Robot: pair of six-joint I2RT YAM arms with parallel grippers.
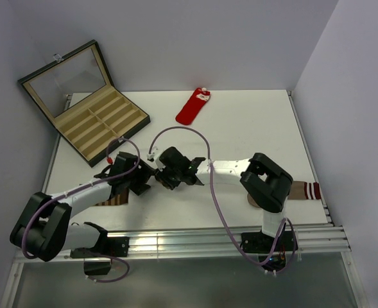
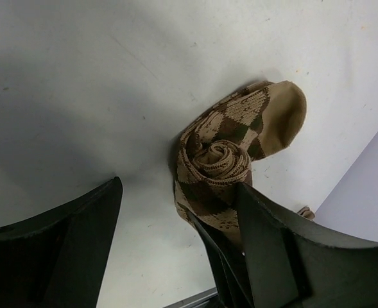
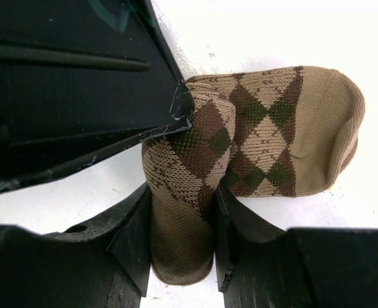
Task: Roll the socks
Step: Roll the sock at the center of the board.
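The argyle sock [image 3: 266, 131] lies on the white table, its cuff end wound into a tight roll [image 2: 222, 162] and its tan toe [image 2: 285, 115] still flat. My right gripper [image 3: 182, 221] is shut on the rolled part, one finger on each side. My left gripper [image 2: 178, 186] is open, with its right finger [image 2: 285, 244] against the roll and its left finger [image 2: 79, 237] well clear. In the top view both grippers meet at mid-table, left [image 1: 142, 181] and right [image 1: 176, 172], hiding this sock. The red sock [image 1: 193, 107] with its white cuff lies flat at the back.
An open case [image 1: 99, 122] with tan compartments and a raised glass lid stands at the back left. A ring-striped sock [image 1: 303, 190] lies under the right arm's elbow near the right edge. Another sock [image 1: 115, 201] shows under the left arm. A metal rail [image 1: 189, 242] runs along the front.
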